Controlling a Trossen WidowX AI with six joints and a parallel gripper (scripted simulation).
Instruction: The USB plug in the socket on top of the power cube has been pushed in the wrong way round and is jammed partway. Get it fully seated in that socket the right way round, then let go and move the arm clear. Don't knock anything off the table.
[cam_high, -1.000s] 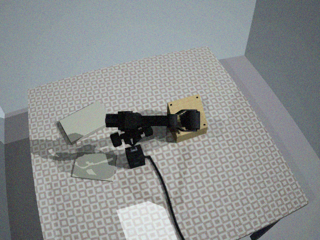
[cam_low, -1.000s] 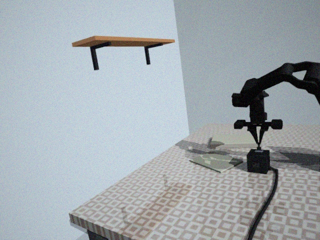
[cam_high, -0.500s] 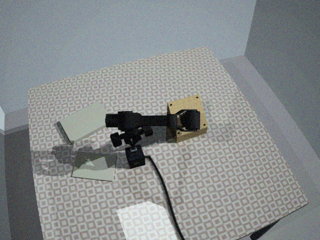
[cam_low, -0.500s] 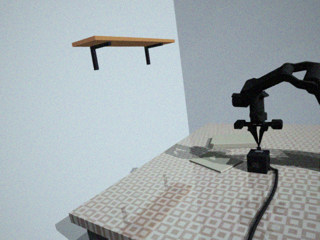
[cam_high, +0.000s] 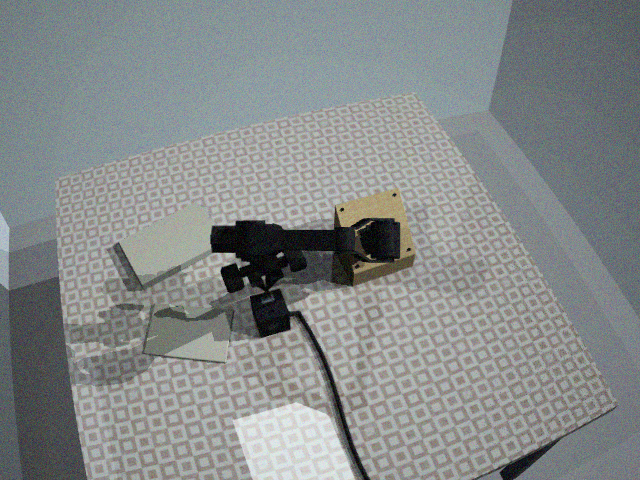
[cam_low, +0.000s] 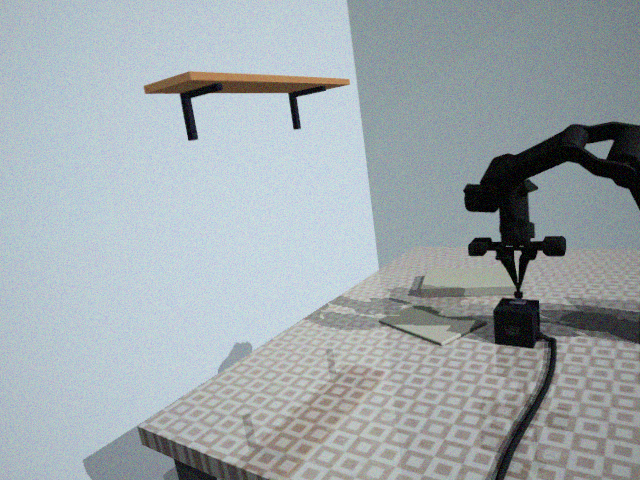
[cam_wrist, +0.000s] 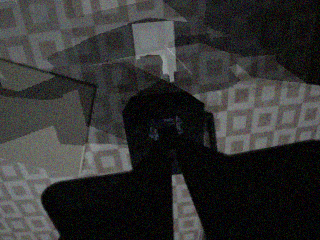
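Observation:
The black power cube (cam_high: 272, 319) (cam_low: 515, 325) (cam_wrist: 140, 114) stands upright on the patterned table, its pale socket area (cam_high: 266, 298) on top. My gripper (cam_high: 266, 287) (cam_low: 518, 290) (cam_wrist: 170, 141) points straight down over the cube, shut on the small dark USB plug (cam_low: 518, 295). The plug shows just below the fingertips, at the cube's top. The fingers hide most of the plug in the wrist view, and the pictures are dark there. I cannot tell how deep its end sits in the socket or which way round it is.
The cube's black cable (cam_high: 330, 379) (cam_low: 540, 392) runs off toward the near edge. A thin pale plate (cam_high: 206, 348) (cam_low: 439, 335) (cam_wrist: 50, 155) lies beside the cube. A thicker pale slab (cam_high: 170, 240) (cam_low: 465, 279) lies behind. A wooden block (cam_high: 369, 206) is under the arm's base. A shelf (cam_low: 258, 84) hangs on the wall.

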